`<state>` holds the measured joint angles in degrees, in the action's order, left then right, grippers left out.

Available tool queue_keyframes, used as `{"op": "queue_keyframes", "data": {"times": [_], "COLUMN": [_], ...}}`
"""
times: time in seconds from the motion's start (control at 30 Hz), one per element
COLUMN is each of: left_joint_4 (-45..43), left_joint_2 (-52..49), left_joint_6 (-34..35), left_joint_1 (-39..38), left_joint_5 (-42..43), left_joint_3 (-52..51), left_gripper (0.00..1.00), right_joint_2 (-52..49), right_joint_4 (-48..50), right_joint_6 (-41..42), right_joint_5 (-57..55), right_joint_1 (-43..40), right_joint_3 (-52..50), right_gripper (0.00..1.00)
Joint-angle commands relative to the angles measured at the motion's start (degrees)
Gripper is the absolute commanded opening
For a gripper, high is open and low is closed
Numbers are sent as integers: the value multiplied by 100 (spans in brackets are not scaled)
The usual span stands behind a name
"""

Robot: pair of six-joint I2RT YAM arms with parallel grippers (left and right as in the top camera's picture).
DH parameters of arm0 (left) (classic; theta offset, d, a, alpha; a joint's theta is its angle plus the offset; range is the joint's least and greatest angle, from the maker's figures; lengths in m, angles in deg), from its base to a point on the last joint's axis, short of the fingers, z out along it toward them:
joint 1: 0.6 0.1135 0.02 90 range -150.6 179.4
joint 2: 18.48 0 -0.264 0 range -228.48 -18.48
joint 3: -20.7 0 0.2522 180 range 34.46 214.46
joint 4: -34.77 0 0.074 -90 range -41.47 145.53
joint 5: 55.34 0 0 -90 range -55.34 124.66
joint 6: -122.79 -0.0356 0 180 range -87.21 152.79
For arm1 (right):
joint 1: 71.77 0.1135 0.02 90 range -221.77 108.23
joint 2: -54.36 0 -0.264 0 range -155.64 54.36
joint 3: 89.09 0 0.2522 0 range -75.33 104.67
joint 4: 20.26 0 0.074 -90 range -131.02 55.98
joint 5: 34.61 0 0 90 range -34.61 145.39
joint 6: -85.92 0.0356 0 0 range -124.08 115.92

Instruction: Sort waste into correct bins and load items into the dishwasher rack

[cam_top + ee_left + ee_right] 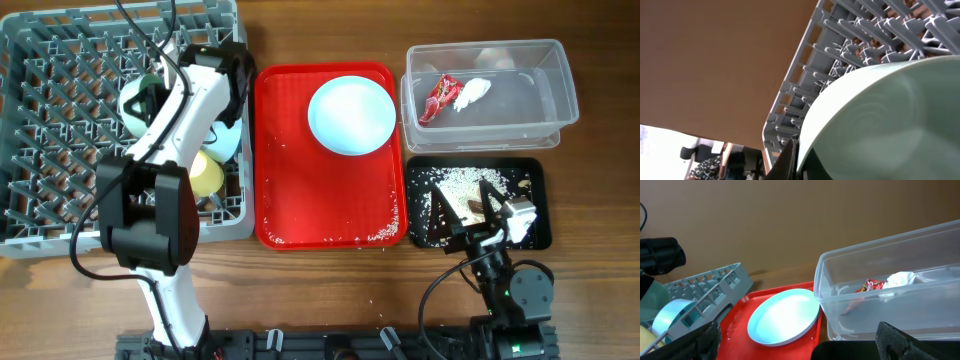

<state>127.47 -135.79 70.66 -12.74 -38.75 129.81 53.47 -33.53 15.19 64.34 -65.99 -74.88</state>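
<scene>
- Dishwasher rack (60,110): grey pegged crate at the left end of the desk (320,300). Holds the pale green bowl (133,100) on edge among the pegs, the light blue bowl (226,140) on edge near the rack's right wall, and the yellow cup (206,176) just in front of it, near the rack's front right corner.
- Left pincer (150,95): reached into the rack, at the pale green bowl. The left wrist view is filled by the bowl's rim (880,120) with rack pegs behind; the fingertips show at the bottom centre, one on each side of the rim, closed on it.
- Red tray (290,200): between rack and bins. Carries the light blue plate (351,114) at its far right part; scattered rice grains (380,236) lie along its front edge.
- Clear tub (560,100): far right of the desk, just beside the red tray. Contains the red wrapper (439,97) and the white napkin (472,92), touching each other.
- Black tray (530,180): directly in front of the clear tub. Holds a heap of white rice (458,185) with dark bits.
- Right pincer (490,205): over the black tray, fingers spread wide, nothing between them. In the right wrist view both dark fingertips (700,340) sit at the lower corners, well apart.
</scene>
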Motion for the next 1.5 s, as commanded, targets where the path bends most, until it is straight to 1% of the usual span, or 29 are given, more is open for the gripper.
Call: {"op": "queue_keyframes", "data": {"times": [0.0,0.2,0.3,0.33,0.37,0.4,0.47,0.53,0.6,0.77,0.87,0.93,1.0,1.17,1.27,1.37,1.4,1.43,1.47], "left_joint_4": [-140,-170,-140,-109,9,138,343,409,501,599,592,450,402,313,107,79,85,186,243], "left_joint_2": [-68,-197,-208,-205,-192,-181,-160,-125,-105,-96,-96,-96,-98,-98,-98,-98,-98,-98,-96], "left_joint_6": [160,160,157,157,160,162,160,164,166,212,437,501,503,503,503,503,503,503,503], "left_joint_1": [-133,-382,-553,-608,-660,-673,-673,-671,-649,-227,35,170,140,-334,-555,-586,-573,-566,-577], "left_joint_5": [92,79,85,44,11,-92,-304,-297,-306,-319,-297,-70,210,337,704,990,1049,1123,1123], "left_joint_3": [-90,-260,-289,-289,-275,-267,-267,-267,-267,-267,-267,-267,-269,-271,-308,-400,-424,-426,-426], "left_gripper": [4,6,11,14,15,8,6,4,4,4,4,4,4,4,4,4,5,15,33], "right_joint_2": [61,61,61,61,61,61,61,61,61,61,61,61,61,61,61,61,61,61,61], "right_joint_4": [28,28,28,28,28,28,28,28,28,28,28,28,28,28,28,28,28,28,28], "right_joint_6": [37,39,39,39,37,37,39,39,39,39,37,39,39,42,37,39,39,39,39], "right_joint_5": [-13,-13,-13,-13,-13,-13,-13,-13,-13,-13,-13,-13,-13,-13,-13,-13,-13,-13,-13], "right_joint_1": [-28,-28,-28,-28,-28,-28,-28,-28,-28,-28,-28,-28,-28,-28,-28,-28,-28,-28,-28], "right_joint_3": [-15,-15,-15,-15,-15,-15,-15,-15,-15,-15,-15,-15,-15,-15,-15,-15,-15,-15,-15], "right_gripper": [100,100,100,100,100,100,100,100,100,100,100,100,100,100,100,100,100,100,100]}}
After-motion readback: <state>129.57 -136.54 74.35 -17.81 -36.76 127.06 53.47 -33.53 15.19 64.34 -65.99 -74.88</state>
